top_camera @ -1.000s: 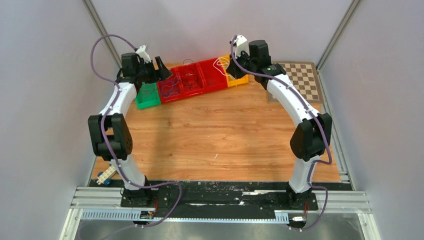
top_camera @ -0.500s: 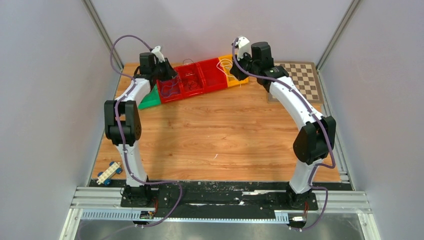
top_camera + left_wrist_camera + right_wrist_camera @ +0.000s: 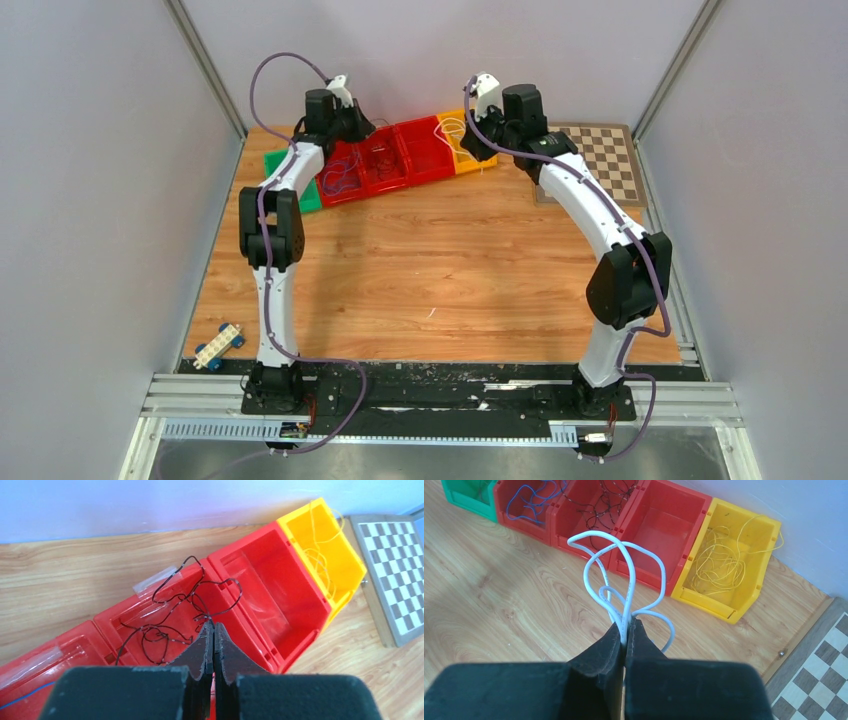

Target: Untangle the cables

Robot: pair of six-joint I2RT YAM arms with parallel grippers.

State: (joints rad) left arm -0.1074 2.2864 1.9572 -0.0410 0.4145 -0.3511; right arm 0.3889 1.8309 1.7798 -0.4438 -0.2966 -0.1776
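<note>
In the left wrist view my left gripper [image 3: 213, 626] is shut, its tips pinching a strand of the thin black cable [image 3: 209, 616]. That cable's loops lie in the middle red bin [image 3: 125, 615]. My right gripper [image 3: 625, 626] is shut on a looped white cable [image 3: 629, 595], held above the wood in front of an empty red bin [image 3: 659, 535]. A yellow cable [image 3: 719, 565] is coiled in the yellow bin [image 3: 764, 540]. A blue cable [image 3: 526, 502] lies in the leftmost red bin. From above, the left gripper [image 3: 362, 126] and the right gripper [image 3: 468, 142] both hang over the bin row.
A green bin [image 3: 282, 168] ends the row on the left. A checkerboard [image 3: 600, 155] lies at the back right. A small white toy car [image 3: 218, 347] sits near the front left edge. Grey walls close in on three sides.
The left arm has swung right from the green bin to the middle red bin, and its gripper has gone from open to shut on the black cable. The right arm has barely moved.
</note>
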